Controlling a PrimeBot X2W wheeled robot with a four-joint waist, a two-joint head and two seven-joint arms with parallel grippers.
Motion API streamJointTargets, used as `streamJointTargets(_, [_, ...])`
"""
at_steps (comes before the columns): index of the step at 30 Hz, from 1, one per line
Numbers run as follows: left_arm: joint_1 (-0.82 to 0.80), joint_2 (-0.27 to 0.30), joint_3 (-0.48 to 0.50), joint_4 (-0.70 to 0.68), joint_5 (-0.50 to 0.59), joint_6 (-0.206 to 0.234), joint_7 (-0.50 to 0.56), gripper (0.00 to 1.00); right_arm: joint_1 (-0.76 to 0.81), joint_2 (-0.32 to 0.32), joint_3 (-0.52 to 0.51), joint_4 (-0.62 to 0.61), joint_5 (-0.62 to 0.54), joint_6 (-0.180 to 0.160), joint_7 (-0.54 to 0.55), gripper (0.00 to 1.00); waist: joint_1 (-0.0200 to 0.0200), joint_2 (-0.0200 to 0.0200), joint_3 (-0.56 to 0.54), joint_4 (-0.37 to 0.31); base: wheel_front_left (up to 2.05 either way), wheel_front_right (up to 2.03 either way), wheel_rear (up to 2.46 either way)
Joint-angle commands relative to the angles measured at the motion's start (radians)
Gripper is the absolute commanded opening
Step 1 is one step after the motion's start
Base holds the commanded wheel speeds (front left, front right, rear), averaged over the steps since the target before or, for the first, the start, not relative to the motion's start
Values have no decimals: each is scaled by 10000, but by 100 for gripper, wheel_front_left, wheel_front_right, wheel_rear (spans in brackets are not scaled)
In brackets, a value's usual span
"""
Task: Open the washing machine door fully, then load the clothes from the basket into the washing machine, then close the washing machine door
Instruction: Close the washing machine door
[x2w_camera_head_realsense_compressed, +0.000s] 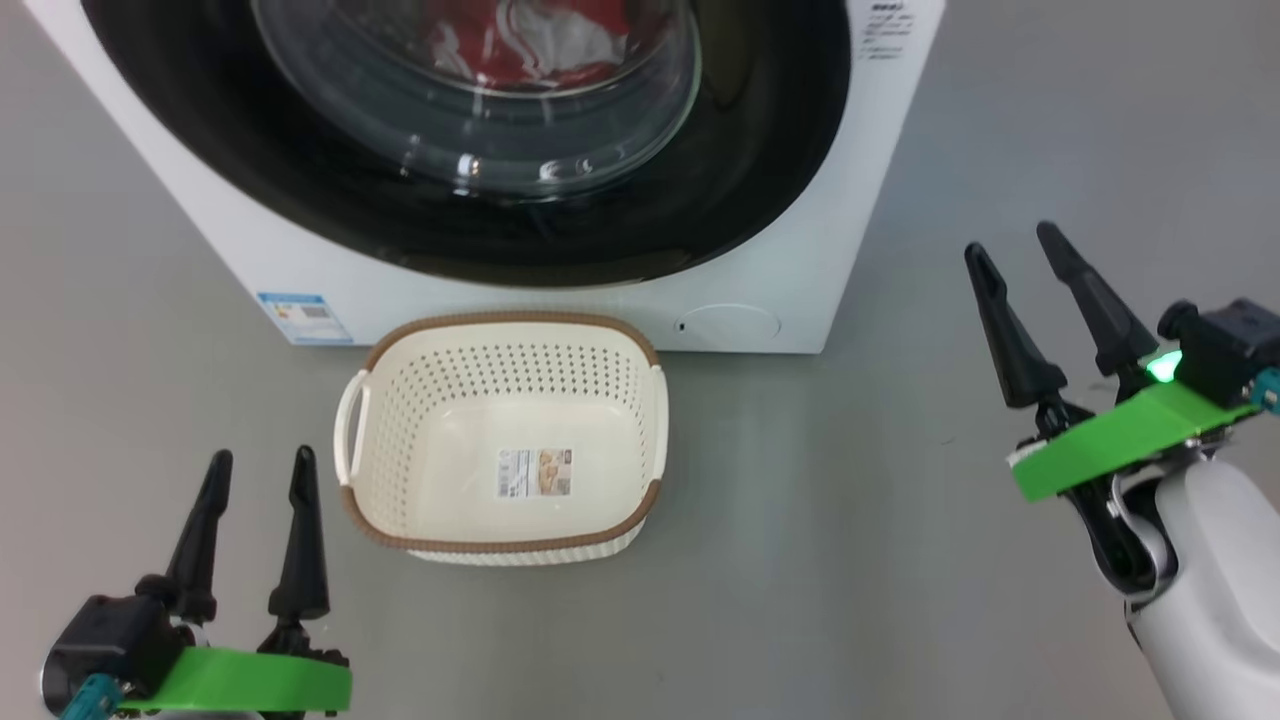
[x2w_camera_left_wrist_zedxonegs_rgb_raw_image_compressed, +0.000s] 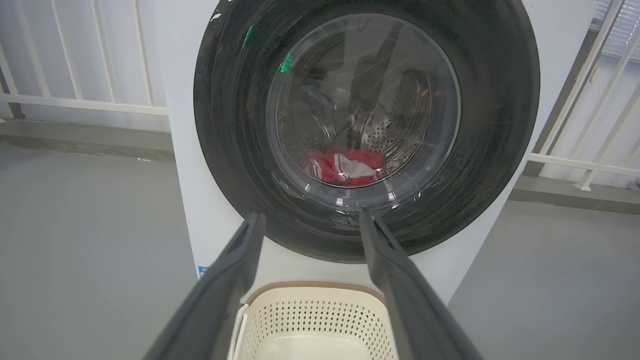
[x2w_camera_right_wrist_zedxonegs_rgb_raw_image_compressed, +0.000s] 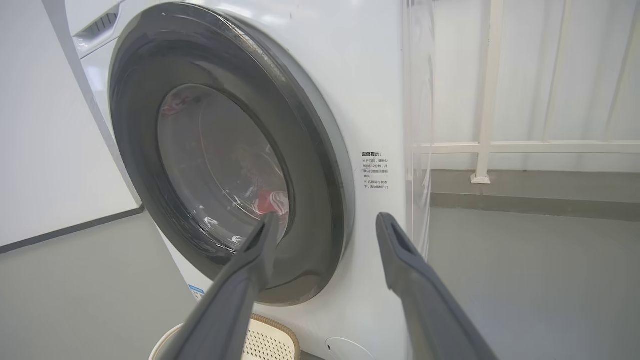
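Top centre, shut: washing machine door (x2w_camera_head_realsense_compressed: 480, 150). Nearer it, mid right: right gripper (x2w_camera_head_realsense_compressed: 1010, 240); lower left: left gripper (x2w_camera_head_realsense_compressed: 262, 453). Both spread, empty.

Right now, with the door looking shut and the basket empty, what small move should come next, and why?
Probably just draw the left claw and right claw back to rest. The washing machine door looks flush on the washing machine, the clothes lie behind its glass, the basket is empty, and both claws stand open, holding nothing.
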Motion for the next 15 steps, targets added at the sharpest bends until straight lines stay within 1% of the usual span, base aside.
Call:
streamJointTargets(1, [15,299,371,-257,100,-31,-80,100,387,-7,18,-386,113,-27,-46,100,0,0,-421,-387,0,0,0])
streamJointTargets(9, [363,329,425,-366,-110,-32,-80,100,1614,195,-427,-1103,-93,-27,-46,100,0,0,-795,-628,0,0,0])
streamJointTargets(15, [519,335,454,-418,-232,-32,-80,100,2332,391,-532,-1537,-397,-27,-46,100,0,0,-854,-751,0,0,0])
